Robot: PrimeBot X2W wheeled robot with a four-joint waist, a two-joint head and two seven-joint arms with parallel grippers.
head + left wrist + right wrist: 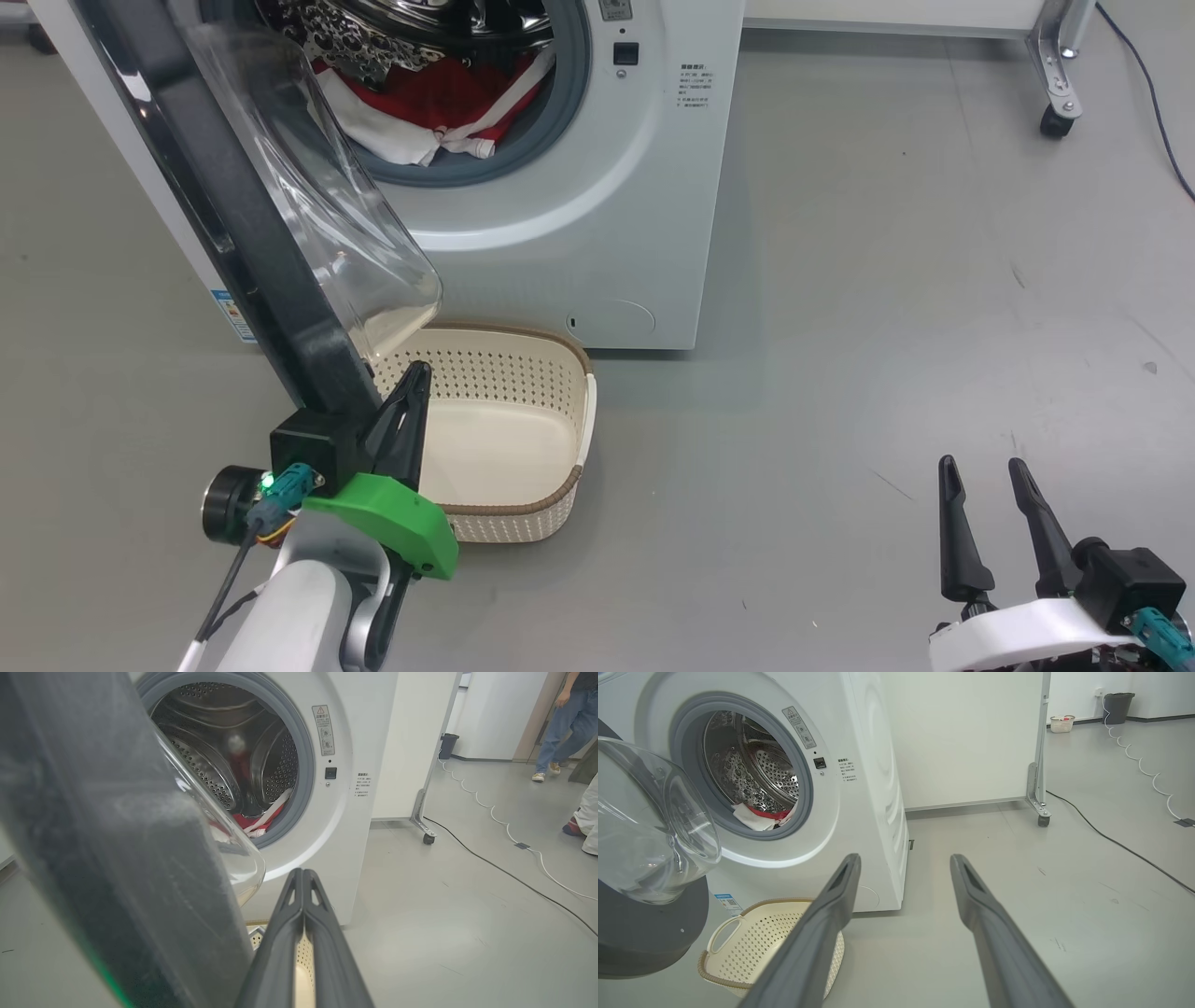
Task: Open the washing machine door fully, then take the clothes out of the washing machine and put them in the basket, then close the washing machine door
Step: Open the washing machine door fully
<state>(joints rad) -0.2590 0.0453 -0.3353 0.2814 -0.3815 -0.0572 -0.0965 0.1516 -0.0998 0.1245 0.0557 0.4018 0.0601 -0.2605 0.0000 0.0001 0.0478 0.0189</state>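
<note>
Inside washing machine [607, 233], red clothes [439, 103] piled near front, none out yet. Door [243, 224] open, maybe not fully. Basket [523, 509] bare on floor [840, 373] beside it. Left pincer [417, 373] pinched shut, empty, by door rim. Right pincer [982, 467] wide, empty, well apart.

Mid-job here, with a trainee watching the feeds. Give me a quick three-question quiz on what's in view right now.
1. True or false: the basket is empty.
2. Where are the clothes? A on the floor; B inside the washing machine; C in the basket.
3. Which has its fingers apart: the left end effector or the right end effector?

Key: 1 true; 2 B; 3 the right end effector.
</note>
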